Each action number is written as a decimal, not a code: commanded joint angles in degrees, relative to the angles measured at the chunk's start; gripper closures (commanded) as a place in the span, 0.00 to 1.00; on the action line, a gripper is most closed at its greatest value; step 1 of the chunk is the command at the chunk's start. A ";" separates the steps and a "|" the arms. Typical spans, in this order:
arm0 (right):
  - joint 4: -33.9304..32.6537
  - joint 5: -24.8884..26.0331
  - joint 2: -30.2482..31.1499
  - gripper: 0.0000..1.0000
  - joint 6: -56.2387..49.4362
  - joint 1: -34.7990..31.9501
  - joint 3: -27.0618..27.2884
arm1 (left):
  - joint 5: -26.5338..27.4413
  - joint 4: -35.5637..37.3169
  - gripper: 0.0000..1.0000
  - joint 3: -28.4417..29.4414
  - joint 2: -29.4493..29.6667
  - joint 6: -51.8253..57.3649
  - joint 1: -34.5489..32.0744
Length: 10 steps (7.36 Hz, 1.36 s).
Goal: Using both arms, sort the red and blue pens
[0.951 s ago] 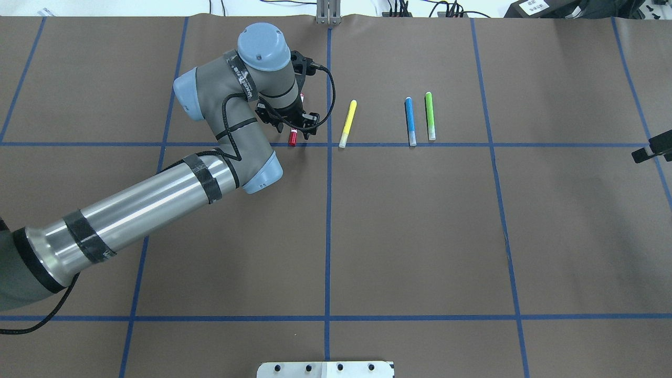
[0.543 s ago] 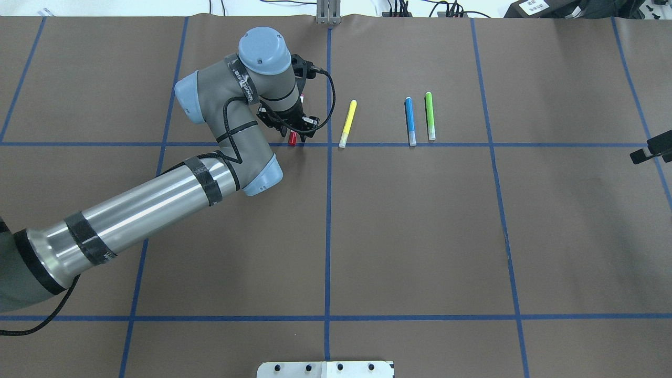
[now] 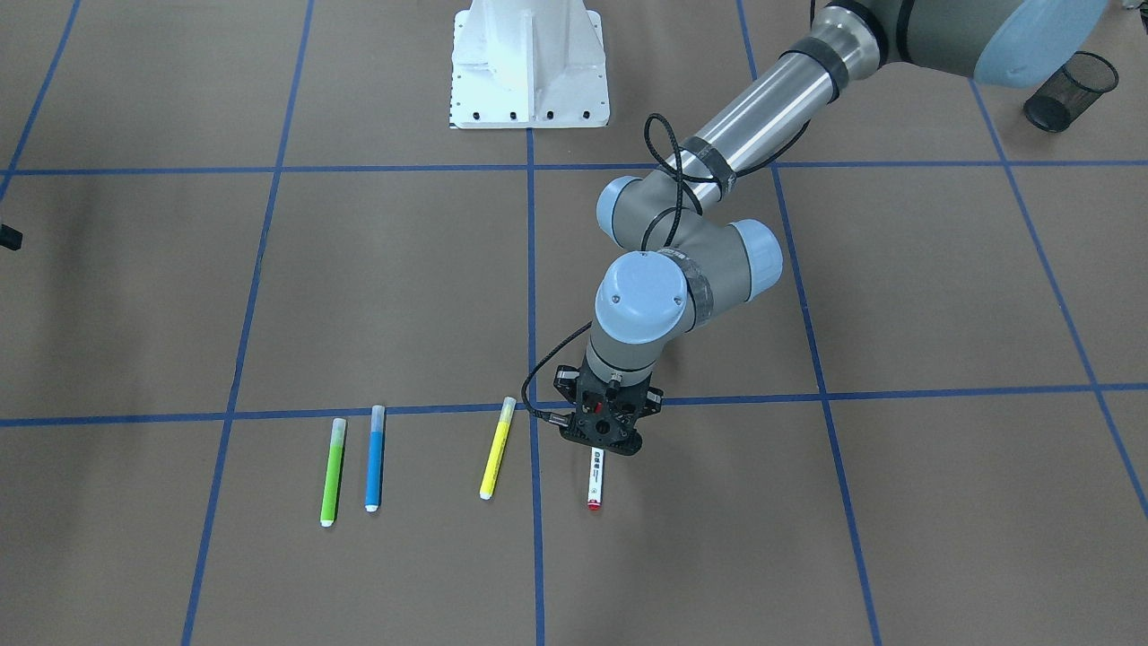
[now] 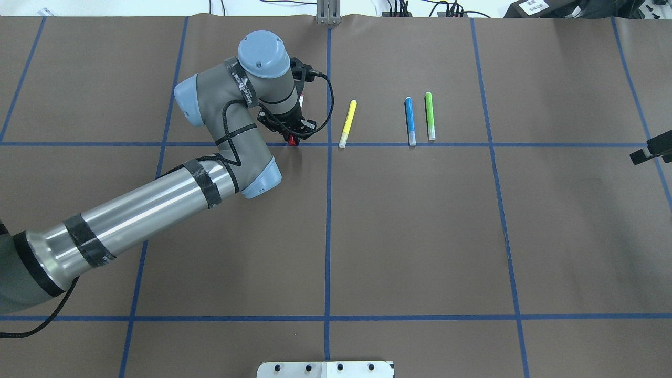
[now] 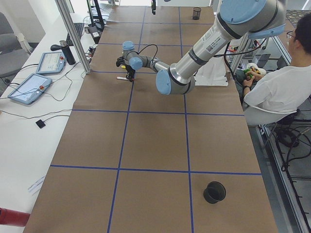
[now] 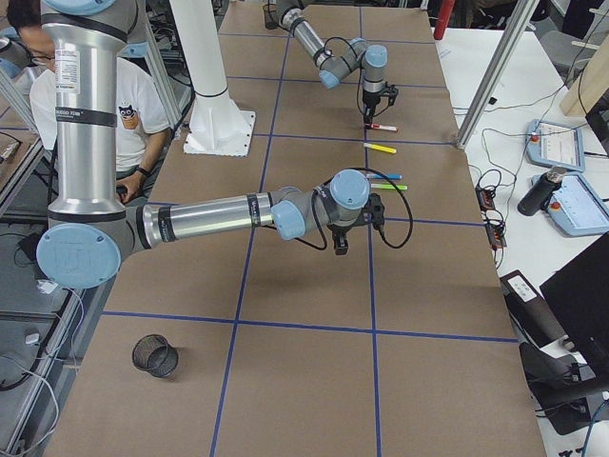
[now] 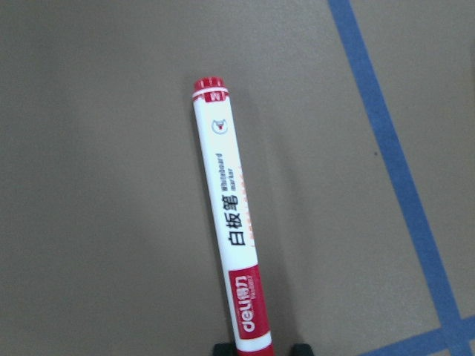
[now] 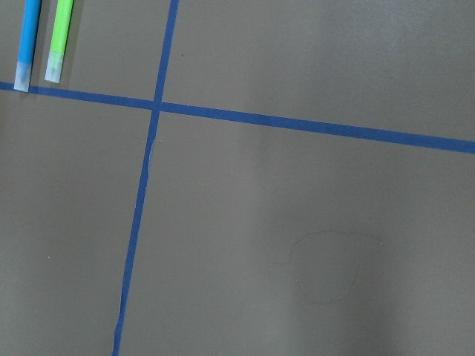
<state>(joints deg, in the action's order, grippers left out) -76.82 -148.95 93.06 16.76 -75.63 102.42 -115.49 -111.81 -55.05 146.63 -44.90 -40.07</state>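
The red marker (image 7: 230, 222), white-barrelled with a printed label, lies flat on the brown table (image 4: 409, 231). My left gripper (image 7: 260, 347) stands right over its red labelled end (image 4: 292, 139), open, a fingertip on each side with small gaps to the marker. In the front view the gripper (image 3: 599, 440) covers that end and the barrel (image 3: 595, 480) sticks out. The blue pen (image 4: 410, 121) lies further right, untouched. My right gripper (image 4: 651, 148) hangs at the table's right edge, well away from the pens; it is wide open.
A yellow pen (image 4: 348, 123) lies between the red marker and the blue pen, and a lime green pen (image 4: 429, 115) lies beside the blue one. A black mesh cup (image 3: 1072, 90) stands near my left arm's base. A person (image 5: 282, 87) sits beside the table.
My left gripper has sunk lower over the red marker's labelled end and its fingers have drawn closer together. The pens have not moved, and the right gripper has stayed put.
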 commanded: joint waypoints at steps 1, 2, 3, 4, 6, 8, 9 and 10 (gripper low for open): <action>0.00 0.68 -0.77 0.00 0.90 1.44 -0.46 | 0.00 0.19 1.00 -1.63 -0.03 -1.23 -0.53; 0.00 1.03 -2.26 0.00 1.52 2.14 -1.43 | -0.43 0.71 1.00 -3.56 -0.55 -3.59 -1.67; 0.00 1.30 -4.71 0.00 3.87 3.11 -3.44 | -0.61 0.80 1.00 -8.88 -4.91 -4.05 -2.98; 0.00 1.65 -6.99 0.00 6.94 4.42 -4.33 | -1.22 0.80 1.00 -14.77 -10.52 -4.05 -4.13; 0.00 6.81 -12.35 0.00 15.80 9.24 -5.12 | -7.96 0.54 1.00 -23.23 -19.41 -3.79 -9.91; 0.00 11.99 -18.06 0.00 25.39 15.22 -6.44 | -11.93 0.63 1.00 -33.23 -30.90 -3.79 -14.83; 0.00 12.98 -20.79 0.00 28.48 17.25 -7.75 | -13.43 0.54 1.00 -36.94 -36.36 -3.18 -17.56; 0.00 14.81 -23.43 0.00 31.81 19.27 -9.33 | -16.84 0.54 1.00 -38.98 -40.16 -1.35 -21.94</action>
<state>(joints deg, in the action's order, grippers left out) -76.82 -136.34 73.08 44.17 -59.11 94.86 -128.89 -111.24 -90.26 112.32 -47.80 -57.30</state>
